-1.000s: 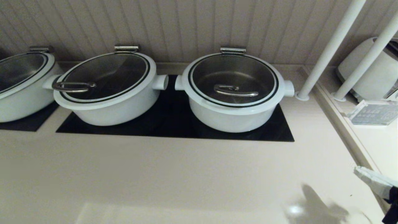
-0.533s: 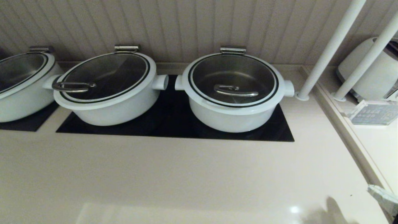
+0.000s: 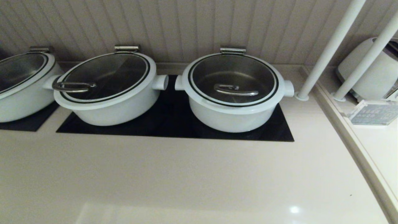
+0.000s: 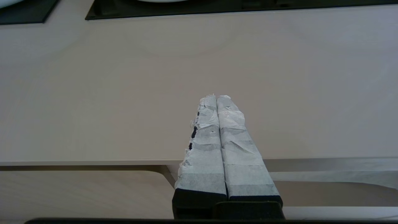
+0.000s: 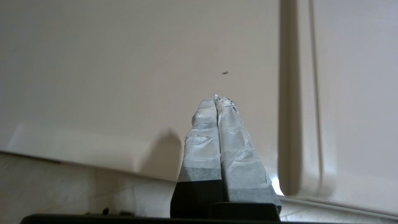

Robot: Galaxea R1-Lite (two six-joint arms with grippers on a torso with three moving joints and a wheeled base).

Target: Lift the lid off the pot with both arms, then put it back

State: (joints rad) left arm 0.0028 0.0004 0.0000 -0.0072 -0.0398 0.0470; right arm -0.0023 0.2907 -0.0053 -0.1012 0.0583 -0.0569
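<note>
White and closed, the pot (image 3: 233,93) stands on the black cooktop panel (image 3: 174,124) at the back of the desk (image 3: 186,174), right of a similar pot (image 3: 105,90). Its glass lid (image 3: 233,79) sits flat on it, the steel handle (image 3: 235,90) free. The left gripper (image 4: 216,97) hangs over the desk's front edge with taped fingers pressed together; the right gripper (image 5: 216,98) is the same, near the desk's right border. Both are well apart from the pot. The lid seems fully seated, so I judge either nothing has begun or the lid is already back. A lift would need both grippers to open and reach forward.
</note>
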